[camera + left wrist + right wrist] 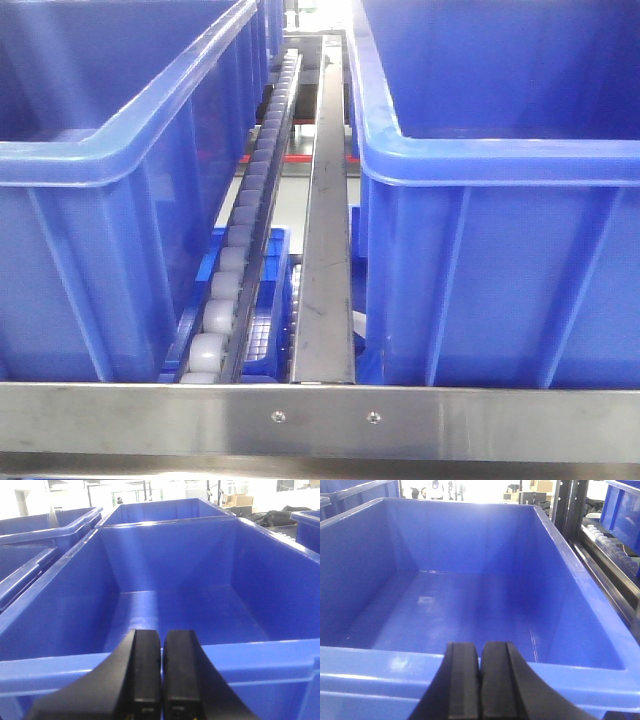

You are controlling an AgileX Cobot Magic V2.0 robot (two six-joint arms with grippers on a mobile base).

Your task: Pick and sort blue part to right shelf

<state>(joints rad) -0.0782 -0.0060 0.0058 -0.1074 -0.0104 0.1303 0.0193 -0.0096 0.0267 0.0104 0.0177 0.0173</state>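
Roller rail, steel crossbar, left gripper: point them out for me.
roller rail (232, 262): front view, on a white roller midway along.
steel crossbar (320, 420): front view, flat face between its screws.
left gripper (161, 667): left wrist view, seam between closed fingertips.

No readable text, label, brand, number or sign on bins, rails or steel frame

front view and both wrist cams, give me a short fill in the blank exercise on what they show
1. In the front view, a rail of white ____ runs between the two blue bins.
2. The left gripper has its fingers pressed ____, holding nothing.
3. The bin in front of the right gripper is ____ inside.
4. The steel crossbar at the front of the shelf shows ____ screws.

Missing words: rollers; together; empty; two
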